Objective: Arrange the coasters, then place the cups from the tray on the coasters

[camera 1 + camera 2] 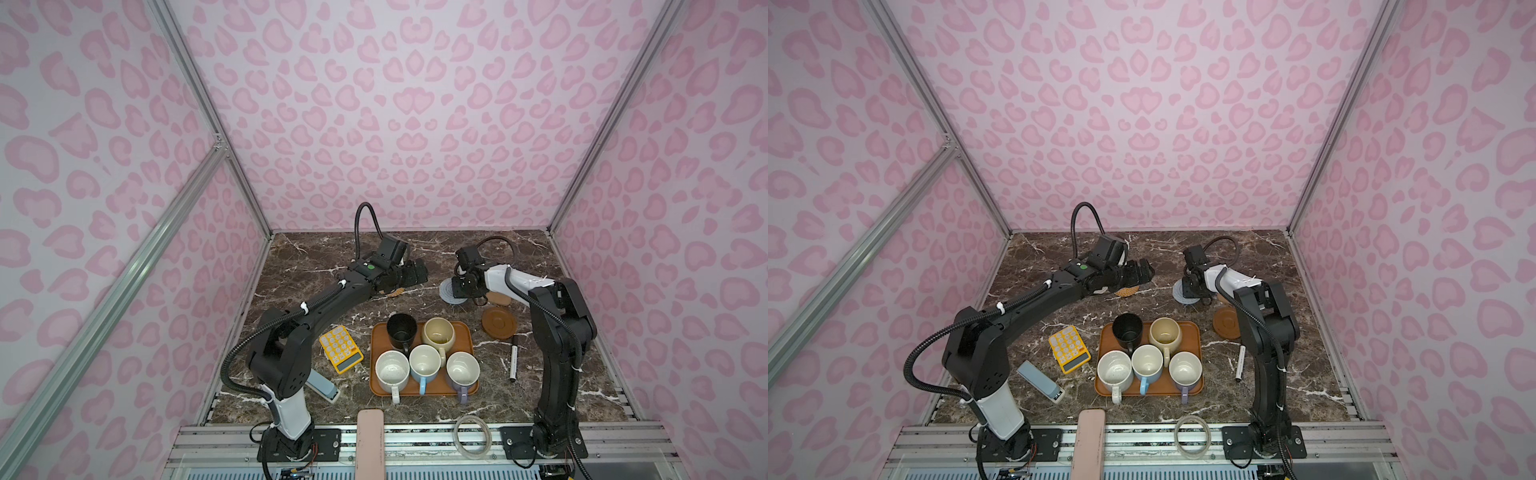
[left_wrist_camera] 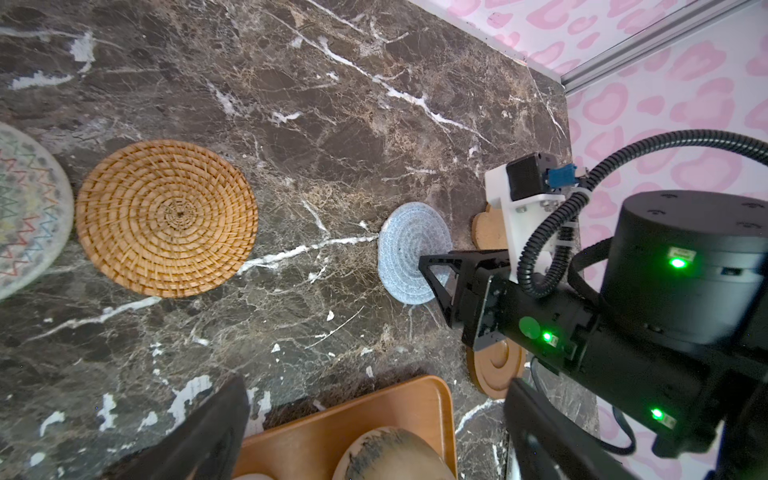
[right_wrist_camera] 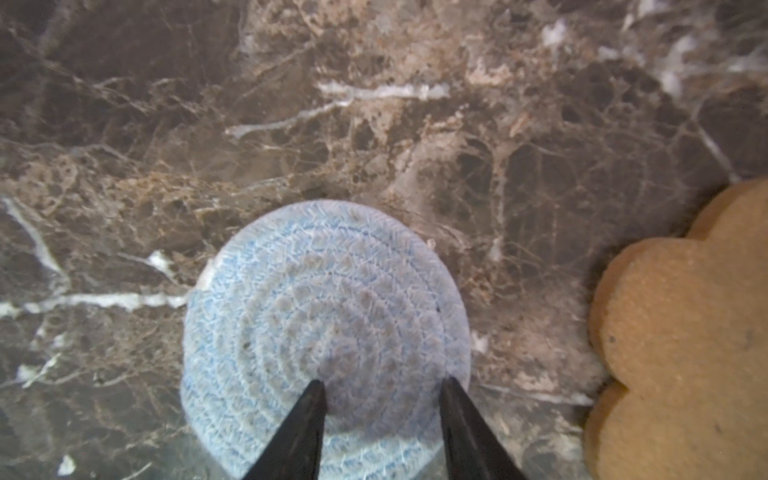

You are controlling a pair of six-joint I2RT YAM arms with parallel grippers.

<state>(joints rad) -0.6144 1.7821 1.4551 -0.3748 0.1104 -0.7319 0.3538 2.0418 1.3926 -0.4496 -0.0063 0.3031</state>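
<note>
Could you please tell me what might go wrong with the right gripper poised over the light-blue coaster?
The right gripper has its tips over the flat middle of the light-blue coaster, not at its edge, so closing may only bunch the soft weave or slip off. The flower-shaped coaster lies close beside it but apart, so a dragged coaster could nudge it out of place.
</note>
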